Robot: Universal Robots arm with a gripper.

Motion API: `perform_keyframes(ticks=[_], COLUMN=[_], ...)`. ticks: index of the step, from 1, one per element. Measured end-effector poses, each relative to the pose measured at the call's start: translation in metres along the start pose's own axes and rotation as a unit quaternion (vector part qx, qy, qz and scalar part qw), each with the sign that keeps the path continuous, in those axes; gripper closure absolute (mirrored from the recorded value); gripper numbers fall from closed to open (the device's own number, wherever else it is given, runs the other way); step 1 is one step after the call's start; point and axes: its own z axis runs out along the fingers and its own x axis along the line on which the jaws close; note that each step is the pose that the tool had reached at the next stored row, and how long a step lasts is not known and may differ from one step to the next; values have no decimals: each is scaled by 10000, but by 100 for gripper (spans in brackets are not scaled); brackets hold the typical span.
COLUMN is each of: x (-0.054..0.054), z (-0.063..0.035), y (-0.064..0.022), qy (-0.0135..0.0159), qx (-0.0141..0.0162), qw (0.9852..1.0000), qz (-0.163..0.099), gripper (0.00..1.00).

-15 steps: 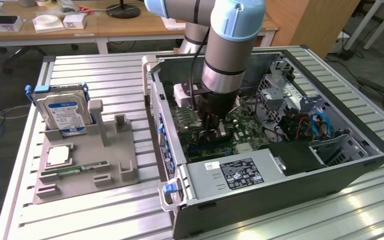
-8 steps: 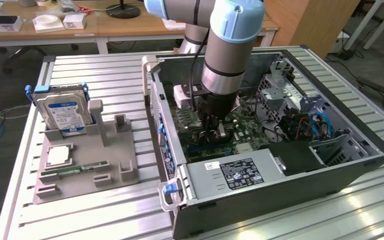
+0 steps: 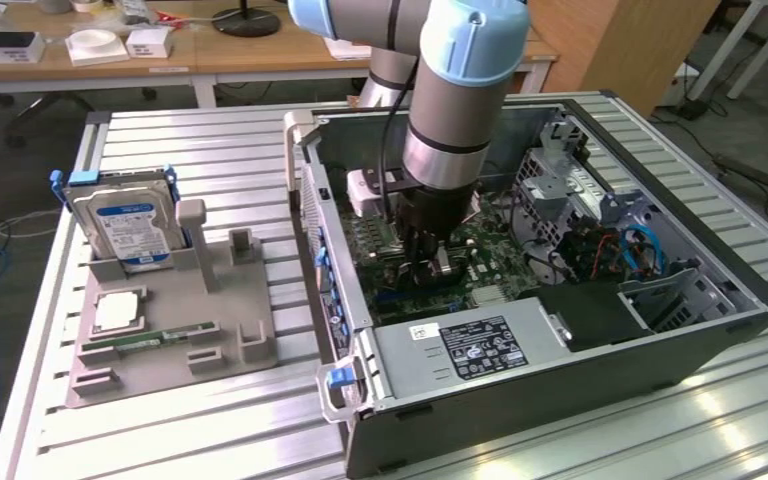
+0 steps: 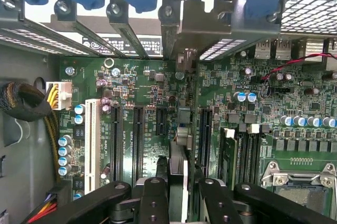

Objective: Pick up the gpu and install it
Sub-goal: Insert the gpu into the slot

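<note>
A: Where's the gpu (image 4: 181,129) now?
B: Edge-on between the gripper (image 4: 179,184) fingers, clamped, standing upright over the motherboard (image 4: 142,92) inside the open computer case (image 3: 704,340).
A: And its bracket?
B: Up at the case's rear slot openings.

My black fingers (image 4: 152,197) look like matt plastic. The gpu (image 4: 179,145) between them ends in a dull silvery metal bracket. Low in the frame, the motherboard (image 4: 131,92) is glossy green; the table (image 3: 197,150) is ribbed, brushed metal.
</note>
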Motion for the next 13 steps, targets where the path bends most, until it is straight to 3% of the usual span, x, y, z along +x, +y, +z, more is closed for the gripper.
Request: perform_keyframes(ticks=[5, 7, 13], x=[-2, 0, -2], z=[4, -13, -147], y=[3, 2, 2], qy=[-5, 0, 0], qx=[4, 6, 40], qw=[10000, 10000, 10000], qz=[2, 0, -1], gripper=[72, 66, 66])
